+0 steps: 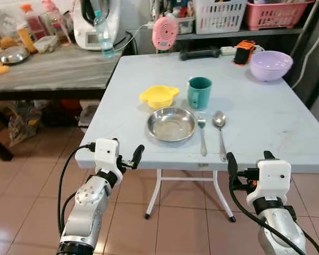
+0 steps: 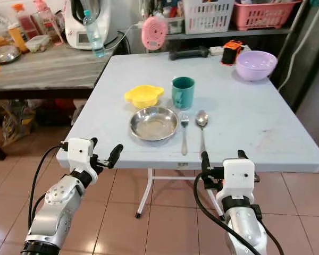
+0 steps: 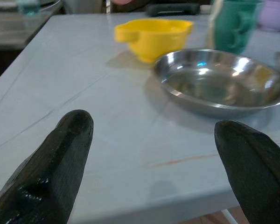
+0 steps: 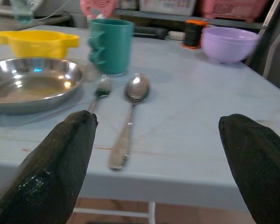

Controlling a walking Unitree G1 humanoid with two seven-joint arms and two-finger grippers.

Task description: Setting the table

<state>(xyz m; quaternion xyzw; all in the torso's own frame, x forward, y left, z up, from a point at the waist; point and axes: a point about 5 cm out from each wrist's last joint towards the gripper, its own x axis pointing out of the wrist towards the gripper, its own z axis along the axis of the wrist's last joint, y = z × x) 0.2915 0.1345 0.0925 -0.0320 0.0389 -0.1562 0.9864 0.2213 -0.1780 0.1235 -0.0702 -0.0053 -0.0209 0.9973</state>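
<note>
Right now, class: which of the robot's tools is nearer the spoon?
Right. The right tool sits just off the table edge near the spoon handle; the left tool is to the left of the steel plate.

— What stands at the far edge?
— A purple bowl (image 1: 270, 65), a pink round device (image 1: 165, 32) and an orange-black object (image 1: 244, 52); a water bottle (image 1: 103, 35) on the side counter (image 1: 53, 71)

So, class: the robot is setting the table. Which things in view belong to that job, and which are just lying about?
Belong to the job:
steel plate
fork
spoon
green mug
yellow bowl

Just lying about:
purple bowl
water bottle
pink gadget
baskets on the shelf
</note>
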